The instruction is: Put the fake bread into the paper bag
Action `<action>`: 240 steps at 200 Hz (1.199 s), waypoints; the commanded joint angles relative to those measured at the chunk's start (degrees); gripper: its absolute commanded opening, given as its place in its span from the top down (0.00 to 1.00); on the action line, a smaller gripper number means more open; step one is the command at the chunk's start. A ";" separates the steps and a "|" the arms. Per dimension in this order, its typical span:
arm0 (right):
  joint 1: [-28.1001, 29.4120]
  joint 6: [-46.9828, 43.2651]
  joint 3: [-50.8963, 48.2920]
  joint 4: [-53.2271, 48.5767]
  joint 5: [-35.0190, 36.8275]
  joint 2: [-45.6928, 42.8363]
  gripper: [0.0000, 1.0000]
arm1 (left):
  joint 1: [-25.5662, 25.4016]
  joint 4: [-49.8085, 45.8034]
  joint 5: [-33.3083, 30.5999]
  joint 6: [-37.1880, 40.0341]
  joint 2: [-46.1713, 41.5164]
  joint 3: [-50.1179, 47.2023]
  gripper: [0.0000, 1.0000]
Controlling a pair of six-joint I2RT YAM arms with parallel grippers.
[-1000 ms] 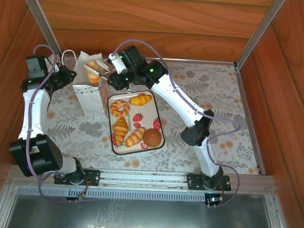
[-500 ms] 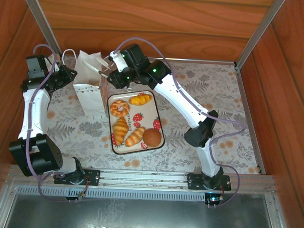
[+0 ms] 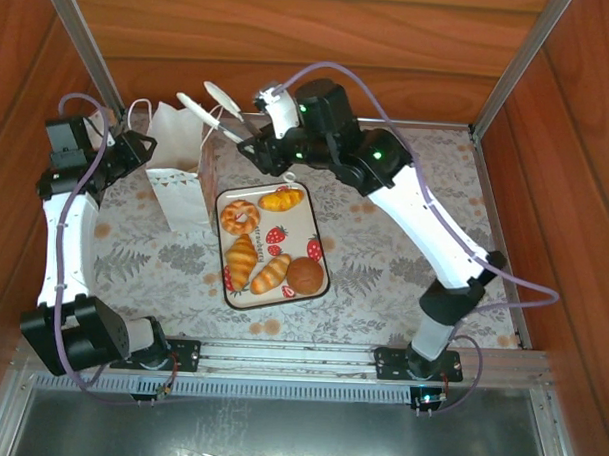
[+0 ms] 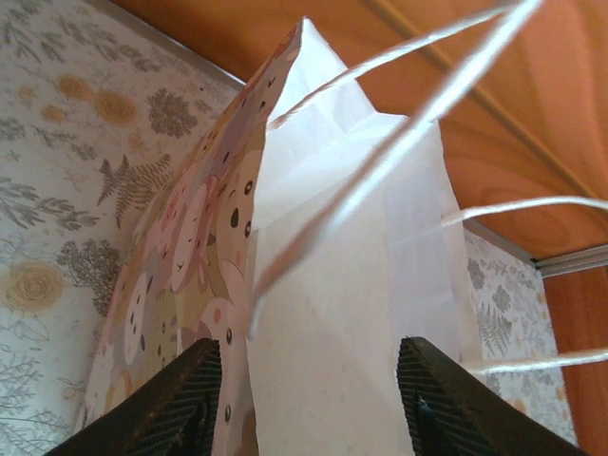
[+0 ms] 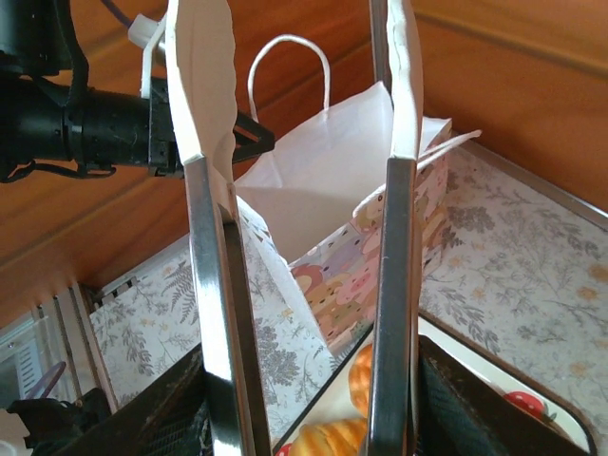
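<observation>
A small upright white paper gift bag point(image 3: 181, 189) with pinkish patterned sides and thin cord handles is parked at the far left of the floral tablecloth point(image 3: 163, 258), just left of a white strawberry-print tray point(image 3: 303, 220). Five golden-brown toy pastries point(image 3: 241, 258) are laid out on that tray: a ring doughnut point(image 3: 240, 217) and a small croissant point(image 3: 282, 199) at the far end, two long rolls point(image 3: 271, 274) nearer, and a round dark-brown bun point(image 3: 305, 275) at the near right. The left gripper point(image 3: 137, 148) is seen at the bag's left side, dark fingers spread, the bag's top edge between them and not clamped. The right gripper point(image 3: 200, 94), fitted with long metal tongs with white tips, is held above the bag's far right corner, parted, nothing caught between.
</observation>
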 commanded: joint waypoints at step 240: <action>-4.28 15.67 -37.00 -6.25 -3.50 -7.62 0.45 | 0.10 0.60 -7.92 -2.88 -22.53 -16.59 0.22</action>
